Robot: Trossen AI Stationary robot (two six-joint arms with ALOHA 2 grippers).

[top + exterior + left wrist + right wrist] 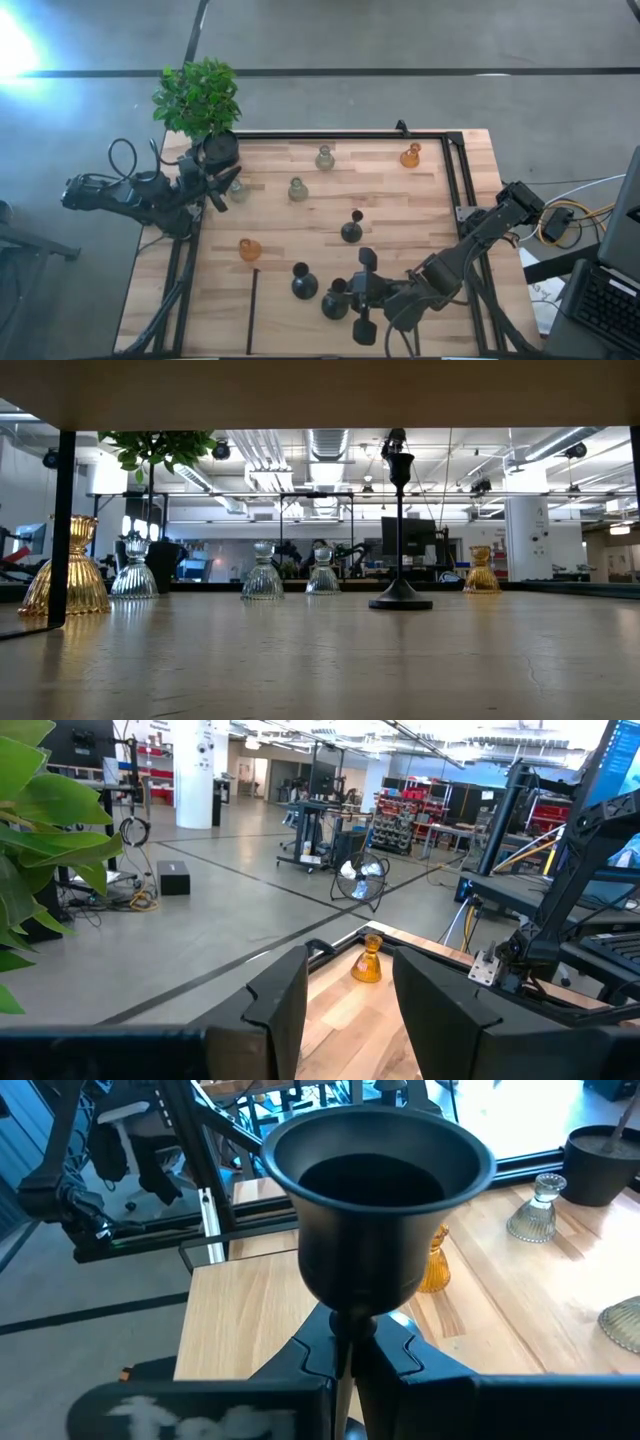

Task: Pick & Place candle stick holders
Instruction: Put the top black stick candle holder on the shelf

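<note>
Candle holders are what I'm sorting, and the right claw point(350, 1342) is clenched on the thin stem of a tall black holder point(378, 1200), cup end up. I judge the stem grip was chosen because the fingers are narrow and the flared cup point(380, 1140) above them keeps the piece from slipping down. In the top view this claw point(362, 290) sits at the near middle of the bench point(420, 215), among the other black holders, one just left of it point(304, 283) and one farther in point(351, 230).

Out from there, an orange holder point(249, 249) stands near left, three pale glass ones point(298, 188) point(325, 157) sit toward the far edge, and another orange one point(411, 155) is in the far right corner.

My left claw point(348, 1010) waits by the potted plant point(198, 98) at the far left corner, fingers parted and holding nothing I can see.
</note>
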